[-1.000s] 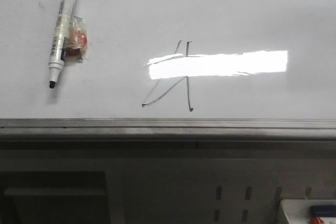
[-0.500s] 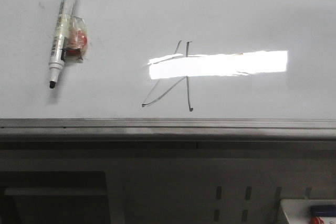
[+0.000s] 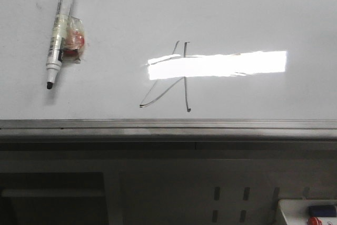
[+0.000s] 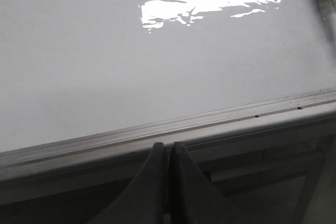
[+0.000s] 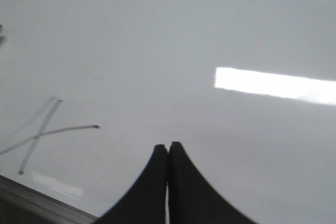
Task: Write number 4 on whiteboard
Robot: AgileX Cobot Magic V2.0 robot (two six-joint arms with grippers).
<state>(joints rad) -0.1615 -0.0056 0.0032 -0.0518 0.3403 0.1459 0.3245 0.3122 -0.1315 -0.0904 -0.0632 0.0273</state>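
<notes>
The whiteboard (image 3: 253, 9) fills the front view, with its grey rail (image 3: 168, 125) along the near edge. Near the board's middle stands the number 4 (image 3: 185, 90), a slanted curved stroke crossing a vertical one, partly washed out by a bright glare bar. The same strokes (image 5: 39, 132) show in the right wrist view. My left gripper (image 4: 169, 145) is shut and empty, just off the rail (image 4: 210, 124). Over bare board my right gripper (image 5: 168, 145) is shut and empty, to one side of the strokes. Neither gripper shows in the front view.
A white marker (image 3: 57, 32) with an uncapped black tip lies on the board at far left, with a taped red-and-clear lump (image 3: 73, 39) on its side. A white tray (image 3: 310, 212) with small red and blue items sits below the board at right.
The front view has shifted slightly: the marker and the strokes sit a few pixels further left than before. Nothing on the board has moved relative to the rest.
</notes>
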